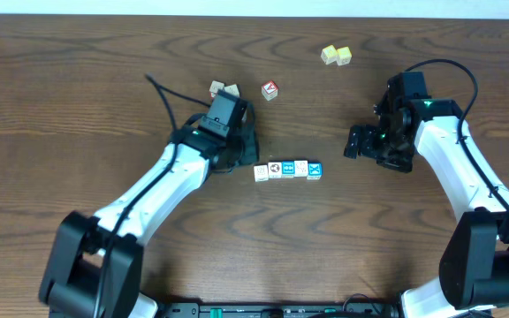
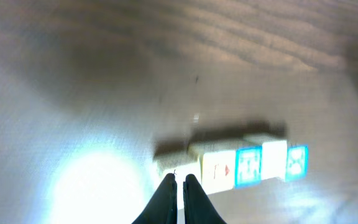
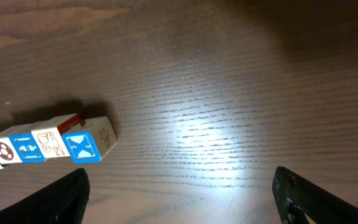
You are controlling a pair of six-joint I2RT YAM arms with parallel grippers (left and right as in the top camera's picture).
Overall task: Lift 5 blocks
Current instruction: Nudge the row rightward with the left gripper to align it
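Table: dark brown wood-grain top (image 1: pixel 78 71), matte, with a bright glare patch in each wrist view.
Five blocks: small square-edged cubes (image 1: pixel 287 169) lying face to face in one straight row near the table's middle. The faces are pale cream with printed marks, two tops are bright blue, and a red side shows in the right wrist view (image 3: pixel 48 143).
Left gripper: black fingers pressed together with nothing between them (image 1: pixel 253 156), at 9 o'clock of the row. In the left wrist view its tips (image 2: pixel 178 186) overlap the row's end block (image 2: pixel 241 165); I cannot tell whether they touch.
Right gripper: black fingers spread wide, holding nothing (image 1: pixel 353 141), at 2 o'clock of the row and well apart from it. Bare wood lies between them in its own view (image 3: pixel 179 190).
Red-faced cube: one, with a white mark (image 1: pixel 269 89), at 12 o'clock of the row.
Yellow cubes: two plain ones, touching (image 1: pixel 336 56), at 1 o'clock, far off.
Pale cubes: two (image 1: pixel 224 89), at 11 o'clock, just behind the left wrist.
Cable: thin black loops (image 1: pixel 162 93) running along both arms.
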